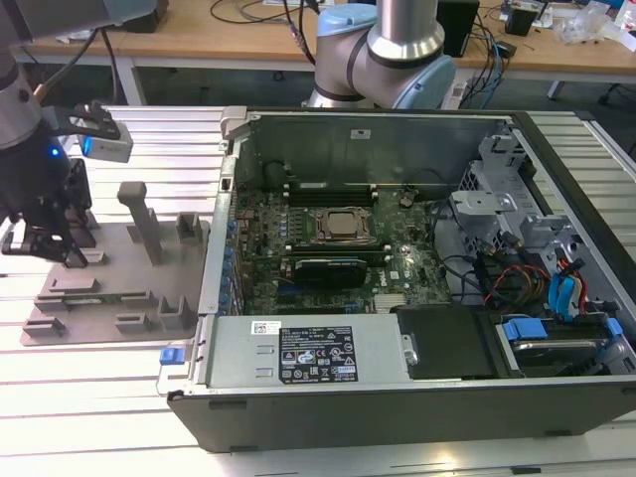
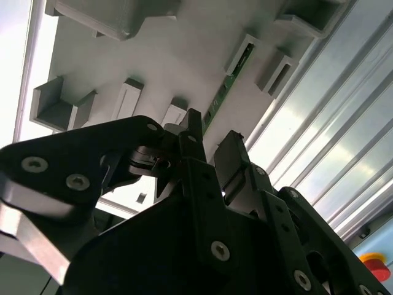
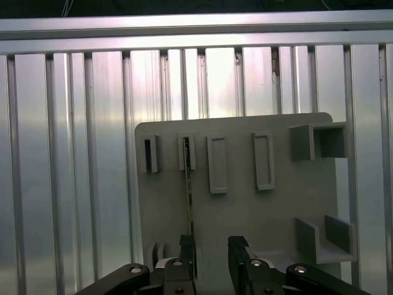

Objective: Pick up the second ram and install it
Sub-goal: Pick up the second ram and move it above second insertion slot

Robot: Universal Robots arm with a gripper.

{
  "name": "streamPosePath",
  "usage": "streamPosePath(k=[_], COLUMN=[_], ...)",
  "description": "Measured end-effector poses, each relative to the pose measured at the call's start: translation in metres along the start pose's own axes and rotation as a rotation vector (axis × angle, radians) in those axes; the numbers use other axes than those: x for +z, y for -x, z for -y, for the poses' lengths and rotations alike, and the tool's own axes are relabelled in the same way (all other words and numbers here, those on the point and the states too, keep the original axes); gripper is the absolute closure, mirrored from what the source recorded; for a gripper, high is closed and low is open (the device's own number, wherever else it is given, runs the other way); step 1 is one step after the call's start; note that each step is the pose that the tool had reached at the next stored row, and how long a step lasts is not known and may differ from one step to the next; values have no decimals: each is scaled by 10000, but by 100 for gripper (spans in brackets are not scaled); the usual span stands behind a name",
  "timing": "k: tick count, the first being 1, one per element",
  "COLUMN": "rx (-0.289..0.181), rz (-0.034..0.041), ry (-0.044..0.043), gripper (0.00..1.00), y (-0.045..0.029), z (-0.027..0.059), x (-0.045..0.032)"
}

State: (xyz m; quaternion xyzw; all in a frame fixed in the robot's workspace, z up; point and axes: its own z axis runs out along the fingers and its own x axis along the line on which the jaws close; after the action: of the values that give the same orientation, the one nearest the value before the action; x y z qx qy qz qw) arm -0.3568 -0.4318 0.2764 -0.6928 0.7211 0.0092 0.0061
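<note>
Ribbed aluminium makes up the one bench (image 1: 89,397), which carries one open computer case (image 1: 397,417) and, at the exterior view's left, one grey tray (image 1: 139,298). The tray's right edge lies just beside the case's left wall. Bare bench runs along the tray's near side.

The one tool (image 1: 48,250) hangs over the tray's left end in the exterior view. In both wrist views its jaws stand apart with a modest gap and grip nothing (image 3: 212,249) (image 2: 214,138).

The first wrist view looks straight down on the tray (image 3: 245,209) and shows four slim slots in a row and two box-shaped brackets, with open bench on three sides. One ram (image 3: 186,196) stands on edge in the second slot, a thin line running toward one finger (image 3: 186,249). The second wrist view, from low and aslant, shows the ram's green edge (image 2: 224,86) pointing at the gap.
</note>
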Motion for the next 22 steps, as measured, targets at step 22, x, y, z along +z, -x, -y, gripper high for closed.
streamPosePath(k=[22], rx=[0], rz=[0], ry=[0], gripper=[64], y=[-11], z=[-13], x=[233])
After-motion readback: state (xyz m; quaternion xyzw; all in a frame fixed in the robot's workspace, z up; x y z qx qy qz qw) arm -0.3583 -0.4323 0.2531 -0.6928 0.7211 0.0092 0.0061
